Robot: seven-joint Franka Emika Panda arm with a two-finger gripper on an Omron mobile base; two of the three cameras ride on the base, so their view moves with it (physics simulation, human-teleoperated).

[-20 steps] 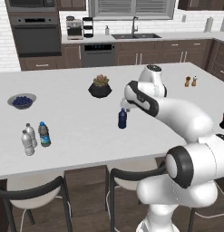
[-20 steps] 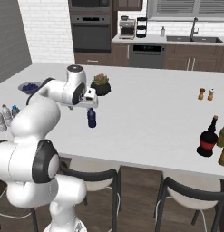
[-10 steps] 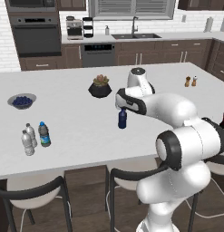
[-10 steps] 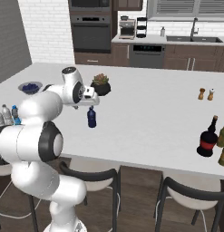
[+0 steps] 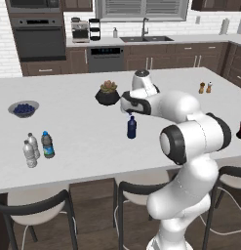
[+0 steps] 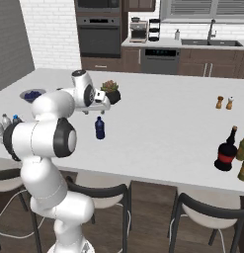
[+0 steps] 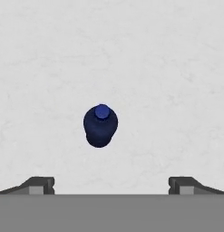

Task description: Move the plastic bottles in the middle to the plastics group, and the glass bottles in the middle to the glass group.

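The solid dark blue plastic bottle [image 5: 131,128] [image 6: 99,128] stands upright mid-counter. My gripper [image 5: 130,112] [image 6: 97,110] hangs just above it, open and empty. In the hand view the bottle [image 7: 100,126] is seen from above, a little left of centre between the spread fingertips [image 7: 41,185]. The blue-labelled, blue-capped plastic bottle [image 5: 47,144] stands beside the plastics group [image 5: 29,150], two clear white-capped bottles at the counter's left. The dark glass bottle with a red band [image 6: 225,150] stands at the far right beside greenish bottles [image 6: 243,158].
A potted plant [image 5: 108,93] sits just behind the gripper. A bowl of blueberries [image 5: 23,108] lies at the left, and salt and pepper shakers [image 5: 205,88] stand at the back right. Dark stools [image 5: 39,205] line the counter's near edge.
The hand has shifted slightly left until it hangs over the dark blue bottle, and the arm's elbow has risen higher. The bottles have not moved.
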